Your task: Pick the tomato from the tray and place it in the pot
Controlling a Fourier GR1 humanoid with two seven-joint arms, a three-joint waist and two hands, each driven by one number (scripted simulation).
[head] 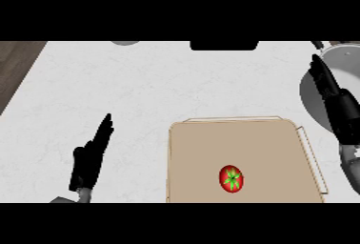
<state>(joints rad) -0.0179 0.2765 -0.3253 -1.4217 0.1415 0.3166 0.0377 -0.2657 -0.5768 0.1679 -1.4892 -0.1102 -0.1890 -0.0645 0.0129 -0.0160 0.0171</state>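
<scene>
A red tomato (232, 179) with a green star-shaped stem lies on the tan tray (204, 147), near the tray's front middle. The grey pot (346, 57) stands at the far right edge, partly cut off by the view. My right hand (336, 102) is open, fingers straight and pointing up-left, hovering over the pot's left side, well to the right and above the tomato. At the lower left my left hand (90, 159) rests open, fingers up, on the counter left of the tray. Neither hand touches the tomato.
White marble counter (141, 86) spreads to the left and behind the tray. A dark wooden strip (14, 66) runs along the far left. A grey round object (125, 42) and a black object (224, 45) sit at the back edge.
</scene>
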